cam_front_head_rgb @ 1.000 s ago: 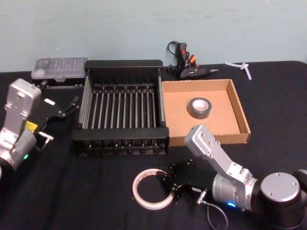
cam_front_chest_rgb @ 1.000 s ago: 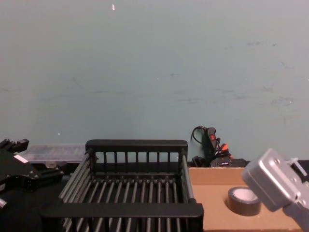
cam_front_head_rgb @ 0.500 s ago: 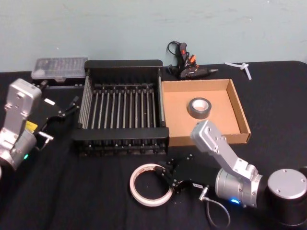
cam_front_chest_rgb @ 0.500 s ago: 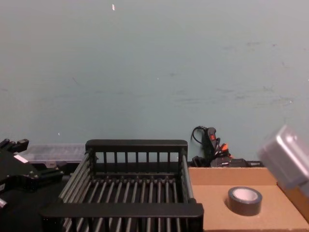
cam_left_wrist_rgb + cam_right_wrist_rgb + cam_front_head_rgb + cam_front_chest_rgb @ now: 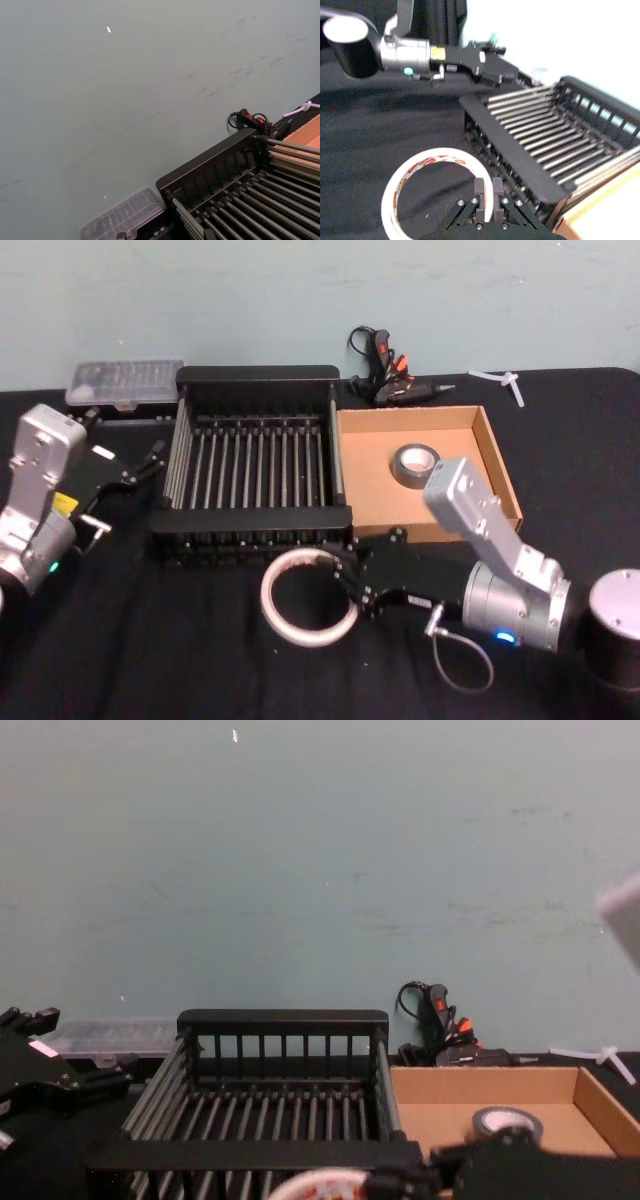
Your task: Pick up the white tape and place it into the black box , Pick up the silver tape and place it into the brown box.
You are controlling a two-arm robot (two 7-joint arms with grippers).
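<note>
The white tape point(image 5: 270, 602) hangs just in front of the black box point(image 5: 256, 373), lifted off the table. My right gripper point(image 5: 348, 585) is shut on its right rim. In the right wrist view the fingers point(image 5: 479, 192) pinch the white tape point(image 5: 435, 156), red marks showing on its face, with the black box point(image 5: 520, 159) beyond. The top of the white tape point(image 5: 318, 1186) peeks up in the chest view before the black box point(image 5: 283, 1019). The silver tape point(image 5: 417, 464) lies flat in the brown box point(image 5: 505, 478). My left gripper point(image 5: 148, 461) is parked left of the black box.
A clear plastic case point(image 5: 125, 381) sits behind the black box's left corner. A glue gun point(image 5: 392, 380) with its cord lies behind the brown box. A small white piece point(image 5: 506, 379) lies at the back right. Black cloth covers the table.
My right gripper has risen, carrying the white tape with it. The left arm has not moved.
</note>
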